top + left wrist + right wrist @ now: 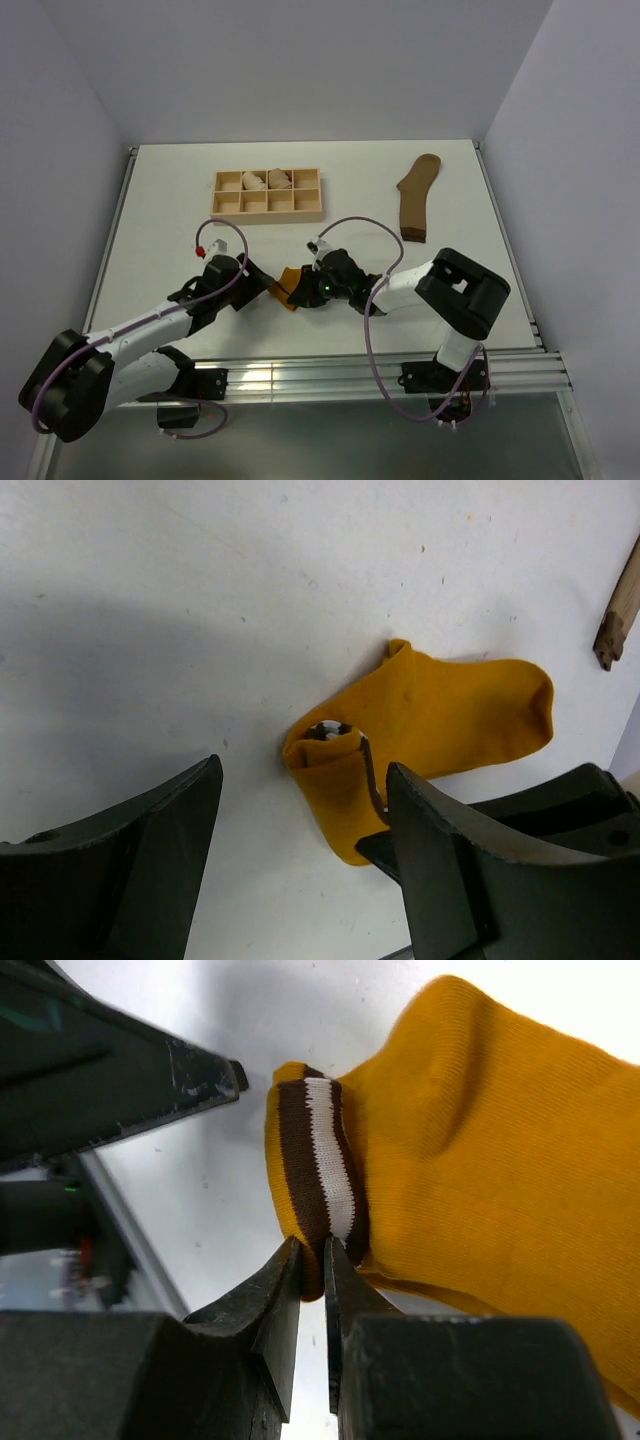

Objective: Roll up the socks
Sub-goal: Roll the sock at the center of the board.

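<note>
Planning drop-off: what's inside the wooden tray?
Two pale rolled bundles, one in each of the back row's two middle cells of the wooden tray. No other contents show; cell walls hide parts of the floors.

The mustard sock [480,1160] is finely ribbed knit cloth, matt. The white table [200,580] looks smooth, matt, faintly speckled; the tray [266,213] is pale bare wood.
</note>
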Robot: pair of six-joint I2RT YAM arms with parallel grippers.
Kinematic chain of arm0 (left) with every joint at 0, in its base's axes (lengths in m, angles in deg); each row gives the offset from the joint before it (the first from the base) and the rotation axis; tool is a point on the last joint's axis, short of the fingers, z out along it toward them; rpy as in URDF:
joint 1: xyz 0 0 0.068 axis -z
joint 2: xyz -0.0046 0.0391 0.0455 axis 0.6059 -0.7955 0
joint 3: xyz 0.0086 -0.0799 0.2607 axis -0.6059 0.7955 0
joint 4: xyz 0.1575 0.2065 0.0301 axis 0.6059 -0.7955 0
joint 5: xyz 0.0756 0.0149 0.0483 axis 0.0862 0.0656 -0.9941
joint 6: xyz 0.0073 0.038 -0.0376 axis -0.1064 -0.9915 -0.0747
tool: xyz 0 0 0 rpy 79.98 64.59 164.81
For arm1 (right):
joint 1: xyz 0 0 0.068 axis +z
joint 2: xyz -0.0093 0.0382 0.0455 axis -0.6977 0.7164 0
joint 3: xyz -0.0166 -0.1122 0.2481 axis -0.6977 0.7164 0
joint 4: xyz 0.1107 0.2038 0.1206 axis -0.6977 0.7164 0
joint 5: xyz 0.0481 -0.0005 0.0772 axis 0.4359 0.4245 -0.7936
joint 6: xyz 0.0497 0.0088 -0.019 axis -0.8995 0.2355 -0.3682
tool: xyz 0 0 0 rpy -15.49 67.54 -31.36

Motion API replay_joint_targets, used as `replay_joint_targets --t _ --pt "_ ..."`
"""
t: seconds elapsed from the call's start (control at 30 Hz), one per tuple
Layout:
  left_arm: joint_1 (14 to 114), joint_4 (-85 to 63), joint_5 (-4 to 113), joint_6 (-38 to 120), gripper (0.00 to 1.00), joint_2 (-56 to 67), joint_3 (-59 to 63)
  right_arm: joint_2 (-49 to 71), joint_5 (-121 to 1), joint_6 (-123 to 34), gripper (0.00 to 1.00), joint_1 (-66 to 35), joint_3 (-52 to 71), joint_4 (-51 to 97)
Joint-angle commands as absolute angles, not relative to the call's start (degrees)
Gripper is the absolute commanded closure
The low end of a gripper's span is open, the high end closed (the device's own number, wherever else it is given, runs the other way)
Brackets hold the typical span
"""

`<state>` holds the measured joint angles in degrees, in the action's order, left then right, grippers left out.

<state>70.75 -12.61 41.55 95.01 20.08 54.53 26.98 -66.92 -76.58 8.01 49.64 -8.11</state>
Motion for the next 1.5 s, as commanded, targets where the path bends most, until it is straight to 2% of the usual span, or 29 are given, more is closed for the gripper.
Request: replay_joint_targets --t 0.0,0.43,0.9,1.07,1.3,1.33,1.47 --pt "72.10 -8.47 42.63 95.50 0.28 18.63 53.56 28.58 -73.93 -84.54 1.00 5.69 52.83 -16.34" --pt "75.35 -7.77 41.14 96.56 0.30 16.97 54.61 36.23 -80.63 -95.44 1.00 1.82 54.69 -27.68" --pt "75.70 -5.13 39.56 95.77 0.36 10.72 53.12 38.96 -82.83 -97.74 1.00 0.23 54.69 -29.45" --pt "75.79 -4.60 40.00 96.03 0.45 10.63 53.38 39.31 -82.56 -98.61 1.00 -0.21 55.30 -30.85" --pt "75.79 -4.51 40.35 95.50 0.64 9.93 52.59 40.10 -83.09 -98.70 1.00 -0.29 54.78 -31.12" --pt "75.88 -4.51 40.52 95.41 0.71 9.67 52.42 39.58 -83.00 -98.18 0.99 -0.29 54.78 -30.77" --pt "75.88 -5.21 40.26 94.98 0.87 9.23 51.45 37.21 -81.34 -95.72 0.94 -0.29 54.87 -28.23"
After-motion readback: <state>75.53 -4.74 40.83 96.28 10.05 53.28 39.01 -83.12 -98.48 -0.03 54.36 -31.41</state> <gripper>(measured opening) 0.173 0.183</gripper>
